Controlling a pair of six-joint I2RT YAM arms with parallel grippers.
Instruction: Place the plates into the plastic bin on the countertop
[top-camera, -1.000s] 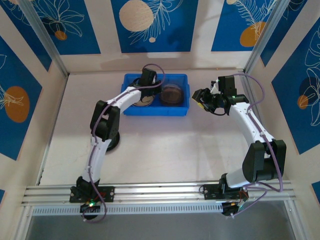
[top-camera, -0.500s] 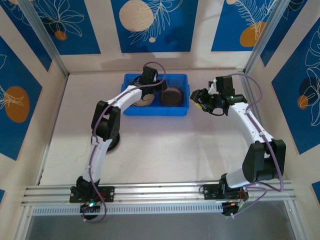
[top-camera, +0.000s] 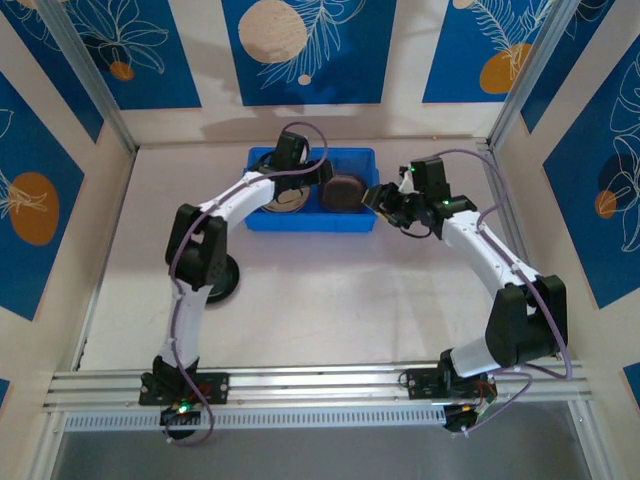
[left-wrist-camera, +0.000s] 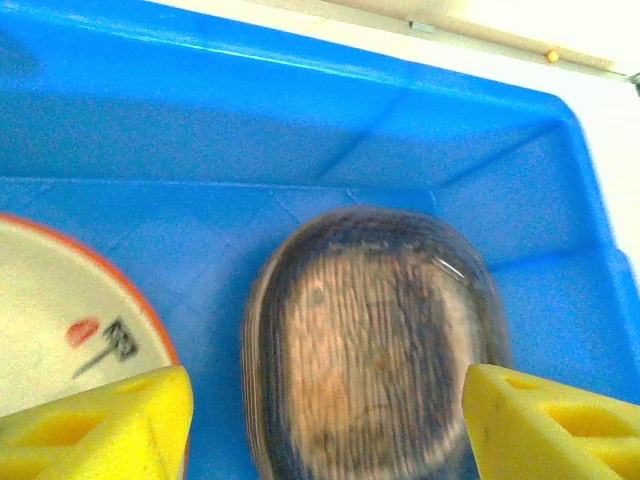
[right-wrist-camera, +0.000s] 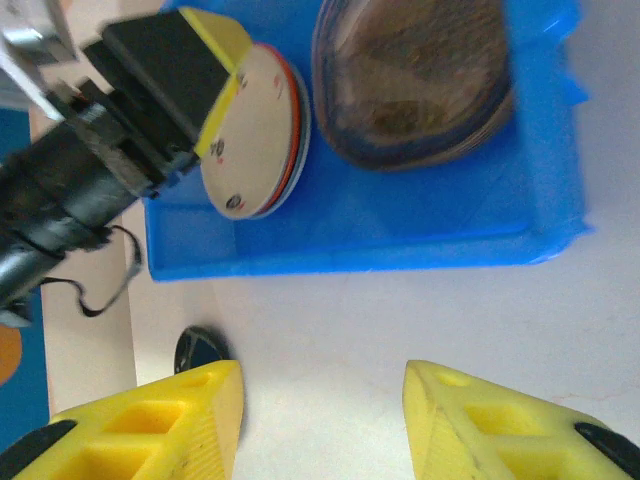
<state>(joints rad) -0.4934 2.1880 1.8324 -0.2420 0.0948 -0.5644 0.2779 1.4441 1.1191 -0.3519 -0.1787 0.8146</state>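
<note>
1. Black plate (top-camera: 228, 287) lies on the worktop (top-camera: 330, 290) by the left elbow, well short of the bin (top-camera: 310, 222); it is not yet binned and looks like the next pick.
2. Right fingers (right-wrist-camera: 480, 425) stand apart with nothing between them, hanging over bare worktop just outside the bin's right end. Best to hold them off the wall while the left arm clears.
3. Left fingers (left-wrist-camera: 100, 425) are wide and empty, straddling the brown stack (left-wrist-camera: 370, 340) inside the bin.
4. Step in hand, as I judge it, is a retreat after release: lift straight up past the rim before swinging and keep the fingers wide, so the stack isn't dragged or tipped.
5. Cream plate (left-wrist-camera: 60, 320) with an orange rim lies flat just left of the stack; avoid it on the way out.
6. Changes, near side: the left elbow swings further left, baring more of the black plate.
7. Mid: the right arm moves in from right of the bin to its end wall.
8. Far: the left fingers go from shut to wide; brown stack and cream plate stay in the bin.
</note>
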